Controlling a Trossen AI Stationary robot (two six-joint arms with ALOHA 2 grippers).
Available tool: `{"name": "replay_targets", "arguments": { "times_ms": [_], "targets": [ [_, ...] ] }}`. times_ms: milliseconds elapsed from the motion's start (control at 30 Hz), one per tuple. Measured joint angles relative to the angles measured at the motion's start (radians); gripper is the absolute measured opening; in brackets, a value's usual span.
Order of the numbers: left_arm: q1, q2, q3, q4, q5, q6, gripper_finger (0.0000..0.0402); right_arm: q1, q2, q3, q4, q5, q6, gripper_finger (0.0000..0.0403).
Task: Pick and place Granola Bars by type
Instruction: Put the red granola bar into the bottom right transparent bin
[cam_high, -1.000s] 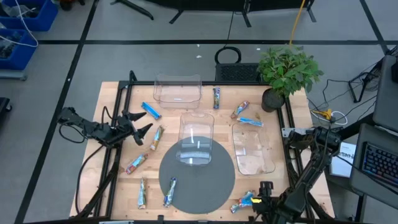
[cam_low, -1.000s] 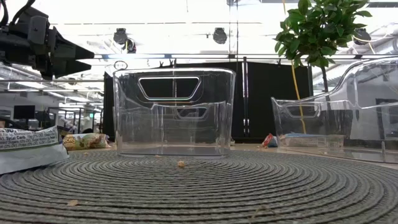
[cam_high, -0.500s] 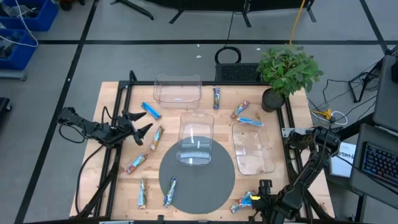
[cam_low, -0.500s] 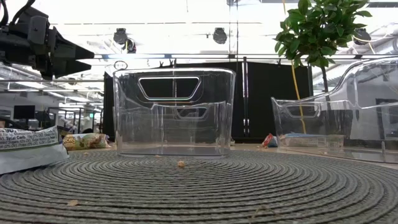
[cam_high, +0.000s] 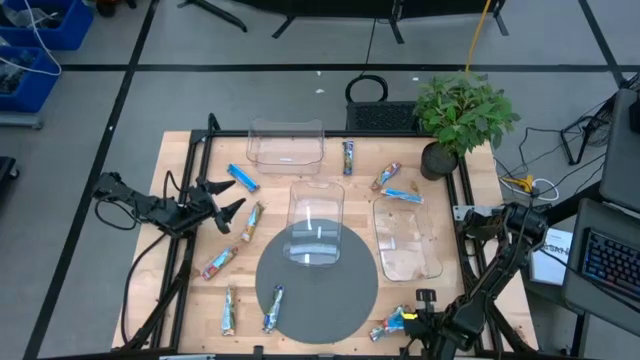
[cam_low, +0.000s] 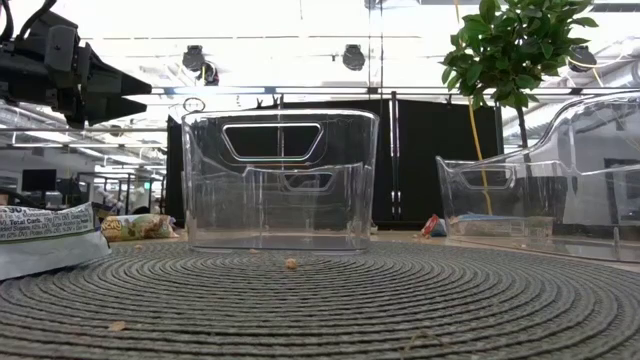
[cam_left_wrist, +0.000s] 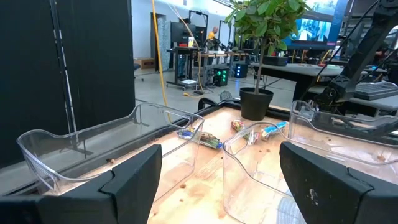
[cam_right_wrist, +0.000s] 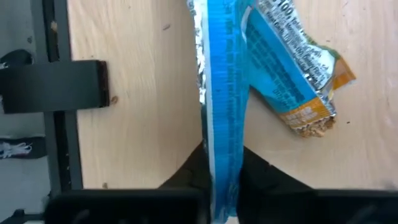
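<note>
Right wrist view shows the right gripper (cam_right_wrist: 222, 163) clamped on the foil edge of a blue granola bar (cam_right_wrist: 273, 68) lying on the wooden table (cam_right_wrist: 137, 37), near its front edge beside the round mat (cam_high: 318, 278). The pick seems made; next comes a lift clear of the edge, then a carry to a clear bin (cam_high: 405, 235). The left gripper (cam_high: 232, 200) hovers open, well apart.
</note>
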Motion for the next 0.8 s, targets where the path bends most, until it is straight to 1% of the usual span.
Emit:
{"name": "replay_targets", "arguments": {
  "times_ms": [133,300,467,600,800],
  "targets": [
    [0.000,0.000,0.000,0.000,0.000,0.000,0.0324,-0.007,-0.021,0.000,-0.015,-0.011,-0.011,0.0014],
    [0.000,0.000,0.000,0.000,0.000,0.000,0.0324,-0.050,-0.069,0.011,-0.023,-0.084,-0.052,0.0009],
    [0.000,0.000,0.000,0.000,0.000,0.000,0.0324,-0.093,-0.137,0.074,-0.046,-0.084,-0.136,0.0007],
    [0.000,0.000,0.000,0.000,0.000,0.000,0.0324,-0.139,-0.175,0.142,-0.059,-0.057,-0.232,0.0007],
    [0.000,0.000,0.000,0.000,0.000,0.000,0.0324,-0.205,-0.190,0.262,-0.089,0.048,-0.403,0.0005]
  ]
}}
